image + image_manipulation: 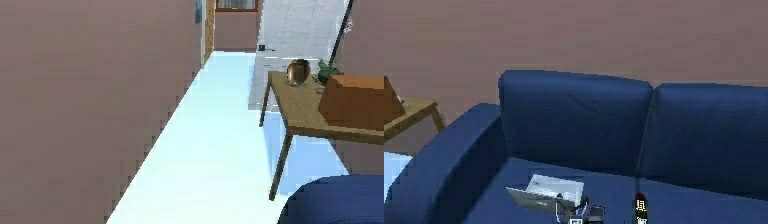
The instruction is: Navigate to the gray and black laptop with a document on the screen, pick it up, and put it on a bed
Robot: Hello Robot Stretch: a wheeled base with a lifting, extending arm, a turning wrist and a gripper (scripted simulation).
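1. Navy fabric covers a sofa [584,120] that spans the arm side view, with two tall back cushions, a rounded armrest at its left end and a flat seat along the bottom
2. On the sofa's seat, below the left back cushion, lies the gray laptop [542,192], open, with a pale panel showing; what is on that panel is too small to tell
3. Also at the sofa's seat, the dark gripper [587,213] sits just beside the laptop's right corner; whether the two touch cannot be told
4. Since the laptop rests on the sofa right at the gripper's far end, whether the gripper holds anything cannot be told
5. Two small white marker squares [641,207] stand just right of the gripper, over the sofa's seat
6. Behind the sofa's back rises a plain mauve-brown wall [584,35]
7. In the forward view the sofa's rounded corner fills the bottom right, and a wooden table [305,105] stands just beyond it
8. On that table beside the sofa are a brown box [352,100], a round brownish object [298,72] and a small green plant [328,72]
9. Pale blue floor [200,150] runs away from the sofa along a mauve wall
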